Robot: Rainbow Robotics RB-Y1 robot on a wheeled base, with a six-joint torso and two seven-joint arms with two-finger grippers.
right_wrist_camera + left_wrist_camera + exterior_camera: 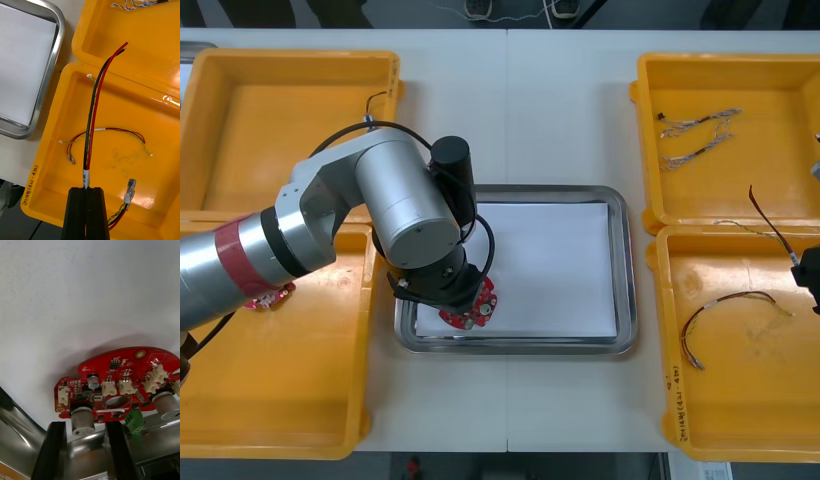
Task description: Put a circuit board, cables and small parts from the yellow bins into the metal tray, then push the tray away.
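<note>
A round red circuit board (470,312) lies low over the white inside of the metal tray (626,280), at its near left corner. My left gripper (84,425) is open over the circuit board (120,386) at its near edge, the fingers (52,442) apart on either side of a grey cylinder on it. At the table's right edge, my right gripper (87,189) is shut on a black and red cable (93,112), which it holds up above the near right yellow bin (48,157). The same cable (770,225) rises from the gripper (808,268).
A second red board (270,297) lies in the near left bin. Twisted blue and white cables (695,135) rest in the far right bin. A red and yellow cable (725,310) lies in the near right bin. My left arm (395,200) covers the tray's left edge.
</note>
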